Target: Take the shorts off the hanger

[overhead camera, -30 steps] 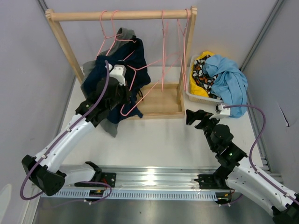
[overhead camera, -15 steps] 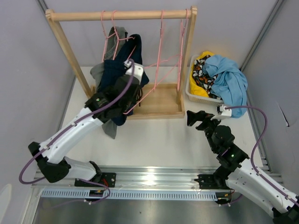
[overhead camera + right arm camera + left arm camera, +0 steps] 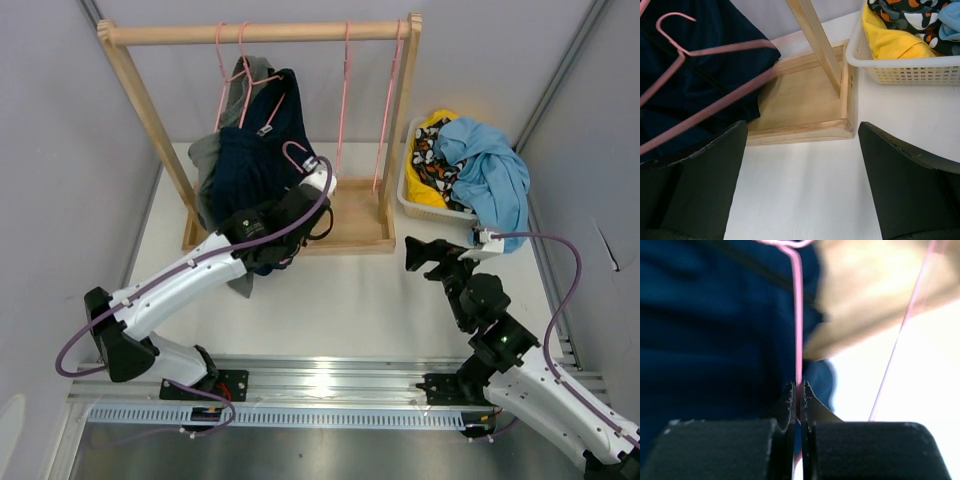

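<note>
The navy shorts [image 3: 248,165] hang in a bunch at the left of the wooden rack, partly on a pink hanger [image 3: 296,152] whose hook is off the rail. My left gripper [image 3: 303,202] is shut on that hanger's wire. In the left wrist view the wire [image 3: 798,340] runs straight up from the closed gripper [image 3: 798,390], with the shorts [image 3: 715,320] behind it. My right gripper [image 3: 430,255] is open and empty over the table, right of the rack base. Its view shows the hanger [image 3: 705,107] and shorts [image 3: 700,75] at left, the gripper [image 3: 800,150] wide open.
The wooden rack's rail [image 3: 260,33] carries several more pink hangers [image 3: 345,90] and a grey garment [image 3: 242,80]. Its base tray [image 3: 350,225] lies between the arms. A white basket [image 3: 415,205] of clothes, topped by a light blue cloth [image 3: 490,165], stands at the right.
My left arm has swung right and toward me, carrying the pink hanger down and away from the rail; the shorts shifted with it. The right arm has barely moved.
</note>
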Available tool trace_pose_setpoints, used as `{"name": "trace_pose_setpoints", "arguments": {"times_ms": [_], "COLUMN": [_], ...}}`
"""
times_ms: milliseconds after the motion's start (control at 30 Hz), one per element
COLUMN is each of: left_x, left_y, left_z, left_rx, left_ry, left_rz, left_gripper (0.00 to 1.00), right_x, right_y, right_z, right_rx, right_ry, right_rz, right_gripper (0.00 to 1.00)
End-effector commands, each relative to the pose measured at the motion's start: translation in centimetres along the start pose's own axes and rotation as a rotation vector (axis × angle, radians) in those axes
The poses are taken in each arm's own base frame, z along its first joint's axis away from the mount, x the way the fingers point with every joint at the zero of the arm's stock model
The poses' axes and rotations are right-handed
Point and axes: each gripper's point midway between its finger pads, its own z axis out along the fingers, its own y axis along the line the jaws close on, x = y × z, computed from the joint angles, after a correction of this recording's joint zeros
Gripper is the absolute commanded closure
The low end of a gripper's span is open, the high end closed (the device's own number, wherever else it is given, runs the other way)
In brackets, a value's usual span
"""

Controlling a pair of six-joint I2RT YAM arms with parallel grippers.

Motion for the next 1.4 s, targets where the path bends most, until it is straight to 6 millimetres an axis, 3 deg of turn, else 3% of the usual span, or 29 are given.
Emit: {"name": "trace_pose_setpoints", "arguments": {"times_ms": [0, 100, 133, 167, 233, 300, 333, 567, 767, 833, 867, 933, 1000, 1067, 1267, 1333, 1367], "left_x": [0.5, 1.5, 1.6, 2.0, 0.8, 1.1, -0.9, -6.2, -10.5, -11.1, -12.4, -13.0, -14.0, -14.8, -17.6, -18.0, -18.6], "left_y": [-8.0, -9.1, -8.1, -8.2, -6.2, -4.8, -2.8, 5.1, 8.9, 9.6, 10.7, 10.8, 12.3, 11.8, 11.8, 10.7, 10.6], "left_z": [-0.7, -1.1, -0.9, -1.4, -2.0, -2.4, -3.4, -7.5, -10.2, -10.8, -12.0, -12.1, -13.4, -12.6, -12.2, -11.0, -10.9], "left_rx": [0.403, 0.375, 0.284, 0.254, 0.124, 0.017, -0.068, -0.388, -0.542, -0.574, -0.601, -0.636, -0.682, -0.718, -0.733, -0.716, -0.691], "left_ry": [-0.054, -0.073, -0.083, -0.082, -0.115, -0.099, -0.138, -0.215, -0.292, -0.315, -0.353, -0.363, -0.385, -0.365, -0.399, -0.376, -0.409], "left_rz": [-0.082, -0.079, -0.062, -0.020, 0.005, 0.082, 0.057, 0.133, 0.146, 0.135, 0.091, 0.100, 0.077, 0.150, 0.099, 0.167, 0.100], "left_gripper": [1.00, 1.00, 1.00, 1.00, 1.00, 1.00, 1.00, 1.00, 1.00, 1.00, 1.00, 1.00, 1.00, 1.00, 1.00, 1.00, 1.00], "right_x": [-0.7, -0.7, -0.8, -0.8, -0.8, -0.6, -0.6, -0.5, -0.8, -0.8, -0.7, -0.7, -0.5, -0.5, -0.3, -0.6, -0.5], "right_y": [-0.5, -0.9, -1.1, -1.3, -1.5, -1.5, -1.5, -1.6, -1.8, -1.9, -1.9, -2.0, -2.0, -2.0, -1.8, -1.7, -1.7], "right_z": [-0.5, -0.8, -1.0, -1.1, -1.2, -1.1, -1.1, -1.3, -1.6, -1.7, -1.7, -1.7, -1.7, -1.7, -1.6, -1.6, -1.6], "right_rx": [0.016, 0.026, 0.029, 0.033, 0.035, 0.036, 0.035, 0.031, 0.033, 0.032, 0.033, 0.032, 0.030, 0.026, 0.010, 0.008, 0.006], "right_ry": [-0.031, -0.035, -0.039, -0.042, -0.044, -0.046, -0.045, -0.053, -0.066, -0.068, -0.066, -0.068, -0.068, -0.072, -0.072, -0.079, -0.077], "right_rz": [0.005, -0.005, -0.004, -0.007, -0.009, -0.003, -0.002, 0.015, 0.012, 0.011, 0.012, 0.012, 0.015, 0.019, 0.021, 0.014, 0.008], "right_gripper": [0.00, 0.00, 0.01, 0.00, 0.00, 0.01, 0.01, 0.01, 0.00, 0.00, 0.01, 0.00, 0.00, 0.01, 0.01, 0.01, 0.01]}}
